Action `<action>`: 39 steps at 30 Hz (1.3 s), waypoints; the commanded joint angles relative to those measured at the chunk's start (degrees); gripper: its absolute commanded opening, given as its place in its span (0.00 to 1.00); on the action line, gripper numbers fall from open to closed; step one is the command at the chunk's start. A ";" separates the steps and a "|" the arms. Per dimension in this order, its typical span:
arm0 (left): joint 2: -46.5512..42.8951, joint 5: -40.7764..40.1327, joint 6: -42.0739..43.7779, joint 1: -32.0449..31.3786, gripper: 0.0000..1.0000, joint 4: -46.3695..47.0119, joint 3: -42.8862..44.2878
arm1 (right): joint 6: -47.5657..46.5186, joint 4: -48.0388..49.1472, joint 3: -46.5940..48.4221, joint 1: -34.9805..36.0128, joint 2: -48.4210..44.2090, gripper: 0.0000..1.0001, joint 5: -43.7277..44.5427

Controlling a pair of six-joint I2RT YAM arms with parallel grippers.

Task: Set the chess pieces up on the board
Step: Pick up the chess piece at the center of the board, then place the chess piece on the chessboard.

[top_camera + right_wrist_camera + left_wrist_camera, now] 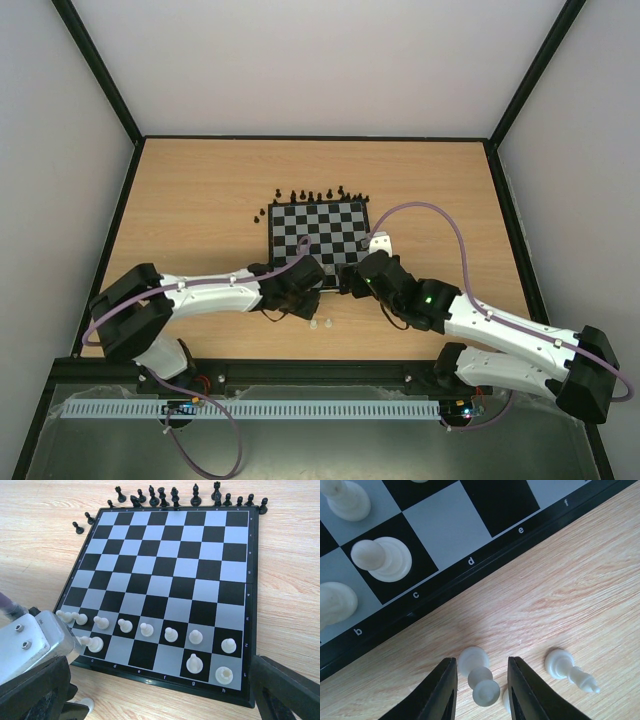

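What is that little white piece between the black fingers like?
The white piece is a small, smooth, plastic-looking back-row piece: round head, narrow neck, wider base. It stands upright on the wooden table, just off the board. The left end effector straddles it, not clearly gripping.

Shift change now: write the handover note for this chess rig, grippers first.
Left gripper: open, jaws either side of a white piece standing on the table just off the board, not yet gripping.
Right gripper: open, empty, over the board's near edge.
Done: white pawn row filled; a few back-row pieces placed.
Left: the other white pieces, including a second white piece standing nearby; all black pieces, off the far edge.
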 commanded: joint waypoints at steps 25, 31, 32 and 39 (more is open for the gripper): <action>4.29 -9.17 4.83 -1.32 0.10 -11.69 13.87 | 2.01 -1.42 -1.93 -0.14 -8.38 0.99 5.46; 7.69 -10.69 6.35 -0.48 0.10 -11.35 16.26 | 1.86 -1.15 -2.56 -0.12 -10.45 0.99 5.64; 8.12 -10.87 6.52 -0.25 0.10 -11.12 16.46 | 1.86 -1.23 -2.41 -0.13 -10.15 0.99 5.59; 10.17 -12.07 7.78 1.45 0.10 -8.72 16.60 | 1.86 -1.32 -2.07 -0.13 -8.88 0.99 5.10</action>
